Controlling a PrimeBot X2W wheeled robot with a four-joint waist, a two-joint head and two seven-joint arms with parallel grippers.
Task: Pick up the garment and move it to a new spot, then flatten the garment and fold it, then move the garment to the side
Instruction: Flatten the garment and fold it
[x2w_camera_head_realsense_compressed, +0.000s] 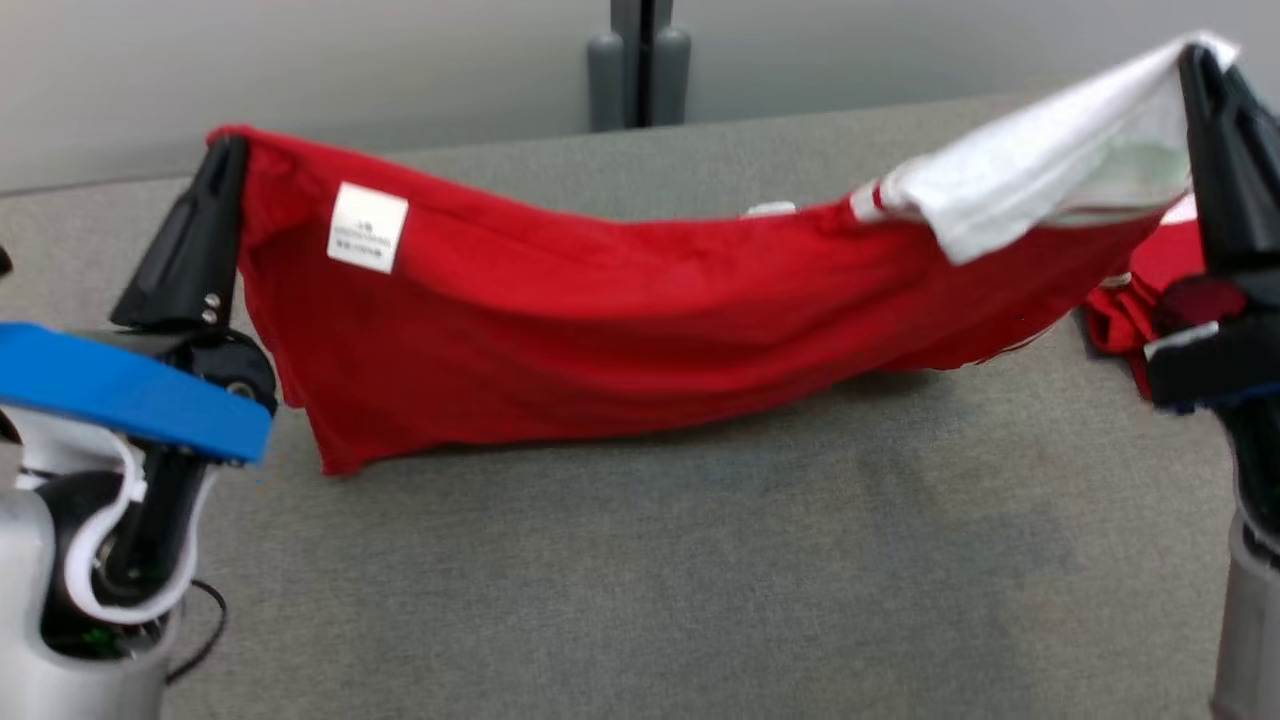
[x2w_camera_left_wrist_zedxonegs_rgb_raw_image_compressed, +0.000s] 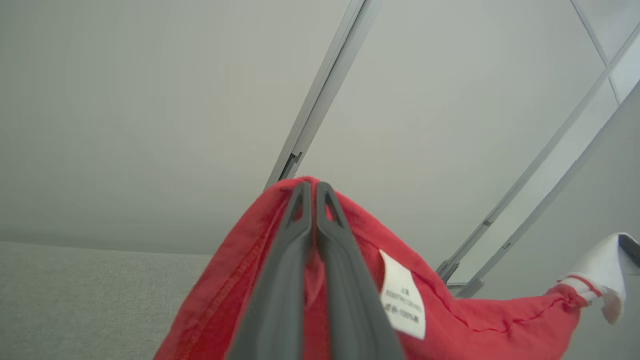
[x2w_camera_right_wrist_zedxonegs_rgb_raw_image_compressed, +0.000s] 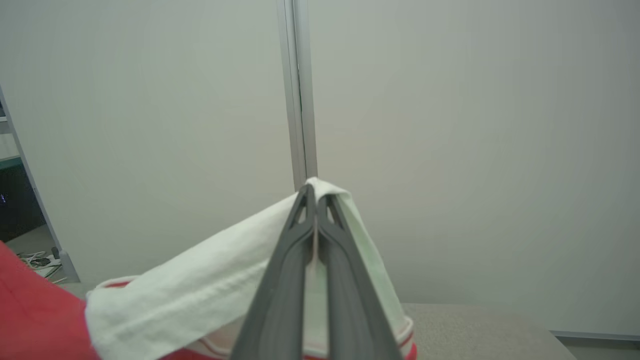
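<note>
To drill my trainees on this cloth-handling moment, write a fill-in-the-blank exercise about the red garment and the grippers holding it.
1. The red fabric garment, white at one end, hangs stretched between ____ grippers.
2. The left gripper is shut on its ____ edge, beside the white rectangular label.
3. The right gripper is shut on its ____ end.
4. Under it lies the flat, ____ table.
Missing words: two; red; white; grey.

The garment (x2w_camera_head_realsense_compressed: 600, 330) is red with a white sleeve (x2w_camera_head_realsense_compressed: 1030, 170) (red-striped cuff (x2w_camera_head_realsense_compressed: 866, 202)) and label (x2w_camera_head_realsense_compressed: 367, 227), the table (x2w_camera_head_realsense_compressed: 700, 580) grey.
</note>
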